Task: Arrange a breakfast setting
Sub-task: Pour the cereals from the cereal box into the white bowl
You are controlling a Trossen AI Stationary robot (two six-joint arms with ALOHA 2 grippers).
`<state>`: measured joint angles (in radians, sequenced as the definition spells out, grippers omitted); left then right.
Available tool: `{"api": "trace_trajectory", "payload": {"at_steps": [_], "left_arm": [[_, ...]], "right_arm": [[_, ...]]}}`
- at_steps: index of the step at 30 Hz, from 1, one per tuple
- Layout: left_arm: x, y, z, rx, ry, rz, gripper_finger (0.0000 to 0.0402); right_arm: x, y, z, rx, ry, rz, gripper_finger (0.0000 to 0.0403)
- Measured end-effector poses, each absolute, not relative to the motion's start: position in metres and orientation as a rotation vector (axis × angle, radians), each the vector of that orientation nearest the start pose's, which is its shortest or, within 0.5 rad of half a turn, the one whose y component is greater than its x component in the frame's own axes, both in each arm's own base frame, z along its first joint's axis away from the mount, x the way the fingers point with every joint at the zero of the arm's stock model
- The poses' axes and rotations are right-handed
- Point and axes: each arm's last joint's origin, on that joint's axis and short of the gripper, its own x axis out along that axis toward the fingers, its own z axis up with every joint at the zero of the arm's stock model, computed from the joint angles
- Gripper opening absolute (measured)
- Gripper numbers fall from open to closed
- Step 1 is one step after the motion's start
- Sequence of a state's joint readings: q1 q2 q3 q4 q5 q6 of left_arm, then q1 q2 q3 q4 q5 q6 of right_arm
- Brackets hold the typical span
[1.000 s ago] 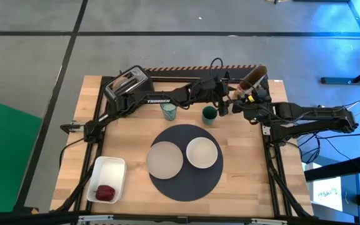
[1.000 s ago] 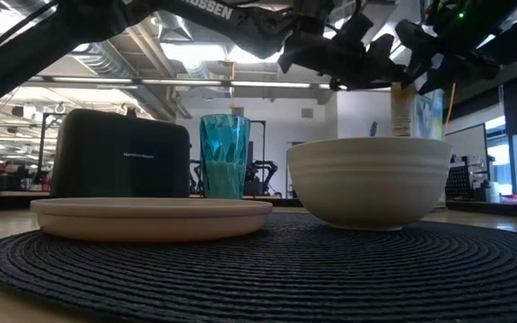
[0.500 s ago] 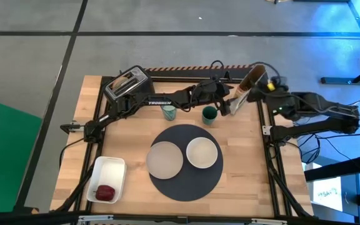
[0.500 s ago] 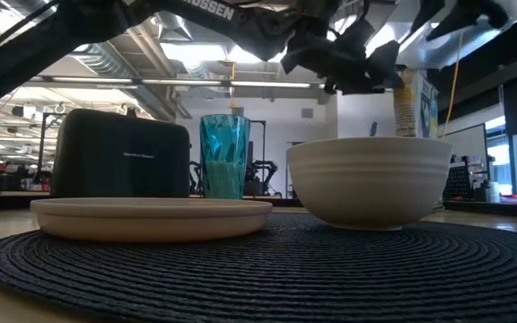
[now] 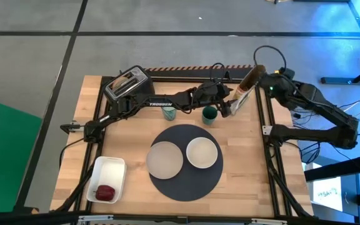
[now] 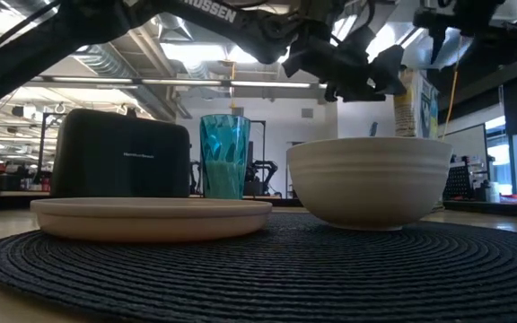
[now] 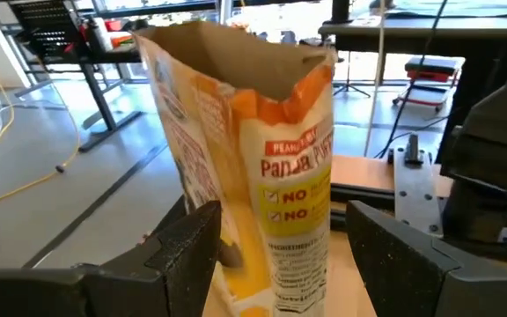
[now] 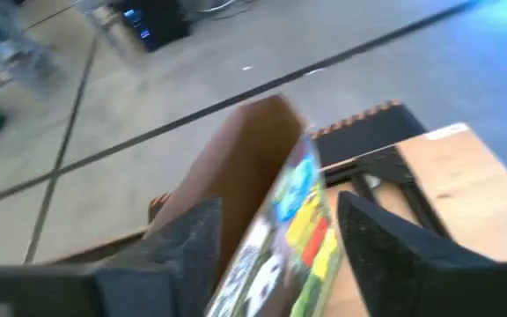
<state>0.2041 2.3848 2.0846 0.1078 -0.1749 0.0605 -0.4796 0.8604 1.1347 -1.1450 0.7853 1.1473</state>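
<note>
A tall printed paper bag point(image 5: 245, 88) with an open top stands at the table's far right. My left gripper point(image 5: 225, 107) is open with its fingers on either side of the bag's lower part point(image 7: 280, 264). My right gripper point(image 5: 269, 76) is open and empty, up beside the bag's top point(image 8: 267, 167). The pale beige plate point(image 5: 165, 159) and white bowl point(image 5: 202, 152) sit on the round dark-grey mat point(image 5: 185, 181). The bluish glass point(image 5: 168, 112) stands beyond the mat. The small red fruit point(image 5: 105, 192) lies in the white tray point(image 5: 108, 169). The spoon does not show. My left gripper reaches level from the table's left, with its two fingers across the bag's lower part. One finger point(image 7: 187, 255) stands right beside the bag's side point(image 7: 236, 246), and I cannot tell whether it touches. The other finger point(image 7: 394, 255) stands clear of the bag.
A dark teal cup point(image 5: 209, 114) stands just left of the bag, under my left arm. The black toaster point(image 5: 128, 84) with bread in its slot stands at the far left corner. There is bare wood along the table's near edge and right side.
My right gripper has drawn away from the bag's lower part, going up and toward the table's far right corner. The bag has stayed standing between my left gripper's fingers.
</note>
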Motion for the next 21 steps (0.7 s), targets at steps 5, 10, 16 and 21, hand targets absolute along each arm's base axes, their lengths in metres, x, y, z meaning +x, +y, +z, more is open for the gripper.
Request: {"api": "trace_trajectory", "payload": {"at_steps": [5, 10, 16, 21], "left_arm": [[0.547, 0.113, 0.251, 0.059, 0.212, 0.361, 0.0240], [0.547, 0.111, 0.250, 0.059, 0.214, 0.358, 0.0240], [0.547, 0.111, 0.250, 0.064, 0.216, 0.399, 0.0240], [0.547, 0.111, 0.250, 0.063, 0.216, 0.400, 0.0240]], "right_arm": [[0.097, -0.095, 0.355, 0.875, 0.159, -1.616, 0.0280], [0.102, -0.116, 0.350, 0.939, 0.229, -1.586, 0.0272], [0.102, -0.133, 0.340, 0.970, 0.332, -1.633, 0.0223], [0.101, -0.139, 0.335, 0.997, 0.389, -1.629, 0.0166]]}}
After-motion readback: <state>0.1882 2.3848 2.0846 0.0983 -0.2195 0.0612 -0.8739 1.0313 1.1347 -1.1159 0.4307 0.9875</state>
